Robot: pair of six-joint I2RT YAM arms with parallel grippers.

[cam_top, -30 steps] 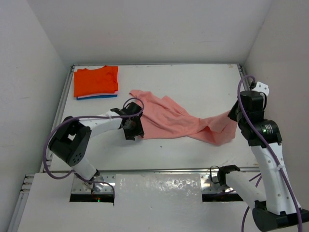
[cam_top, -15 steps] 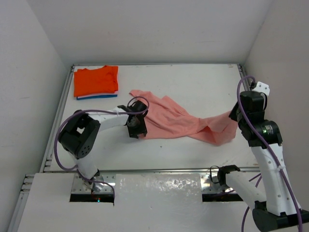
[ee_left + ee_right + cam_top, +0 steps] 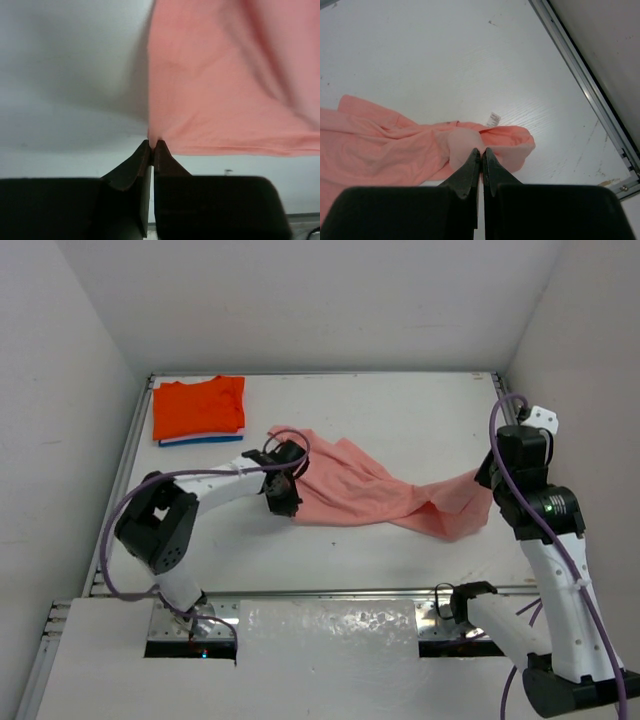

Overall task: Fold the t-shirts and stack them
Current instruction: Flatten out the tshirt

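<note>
Your left gripper (image 3: 152, 145) and right gripper (image 3: 481, 151) both pinch the pink shirt (image 3: 370, 490); its white tag (image 3: 493, 118) is unreadable.

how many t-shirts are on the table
3. Pink t-shirt crumpled across the middle; orange t-shirt folded at far left; blue t-shirt only an edge beneath it. More may be hidden there.

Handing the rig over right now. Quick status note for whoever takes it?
Left pincer: shut on a left-side corner of the salmon-pink t-shirt.
Right pincer: shut on its bunched right end.
That shirt lies crumpled across mid-table, unfolded.
Done: orange t-shirt folded, sitting on the blue t-shirt in the far-left corner.
Left: spread and fold the pink one, then add it to the stack.
</note>
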